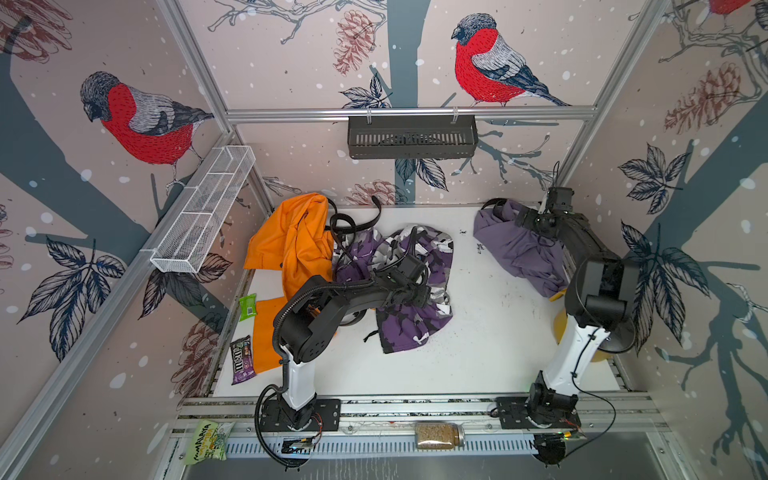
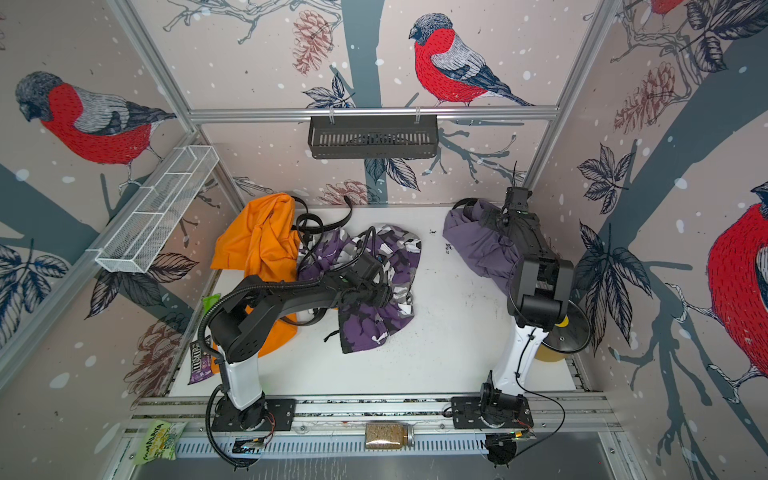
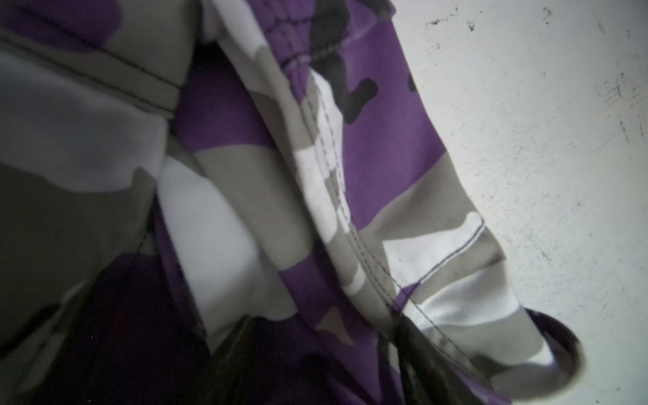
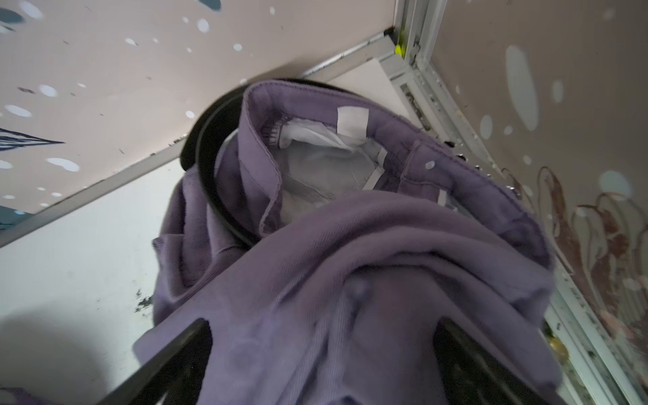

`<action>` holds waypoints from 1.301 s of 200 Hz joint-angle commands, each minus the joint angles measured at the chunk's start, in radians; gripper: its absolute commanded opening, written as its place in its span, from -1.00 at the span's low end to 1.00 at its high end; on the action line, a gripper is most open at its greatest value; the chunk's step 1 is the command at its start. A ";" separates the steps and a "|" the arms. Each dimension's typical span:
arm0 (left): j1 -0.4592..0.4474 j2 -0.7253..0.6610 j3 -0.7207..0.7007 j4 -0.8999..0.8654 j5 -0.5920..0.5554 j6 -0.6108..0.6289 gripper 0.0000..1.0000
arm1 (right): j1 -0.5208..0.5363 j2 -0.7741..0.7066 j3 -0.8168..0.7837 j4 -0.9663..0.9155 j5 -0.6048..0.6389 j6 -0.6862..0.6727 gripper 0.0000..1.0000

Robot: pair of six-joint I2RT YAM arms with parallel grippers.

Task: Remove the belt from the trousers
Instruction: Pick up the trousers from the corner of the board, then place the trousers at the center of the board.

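Belt (image 4: 206,168) circles the lilac trousers (image 4: 350,252) at the waistband. Right gripper (image 4: 322,329) straddles them, fingers wide; left gripper (image 1: 417,292) spread, cannot tell.

Both top views: overhead, angled steeply down, whole table (image 1: 478,353) shared. Left wrist: very close on camouflage trousers (image 3: 385,140). Right wrist: close on purple trousers (image 4: 350,245), rear corner beyond.

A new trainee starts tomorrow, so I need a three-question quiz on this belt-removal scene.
1. True or false: the right hand hovers over the orange garment.
2. Which trousers lie under the left arm? A striped; B camouflage; C checked.
3. Fill in: the belt on the plain purple trousers is coloured ___.
Key: 1 false; 2 B; 3 black.
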 commanded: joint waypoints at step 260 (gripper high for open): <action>0.210 -0.302 -0.241 0.028 -0.100 -0.109 0.38 | 0.915 -0.954 -0.575 -0.078 0.130 0.237 1.00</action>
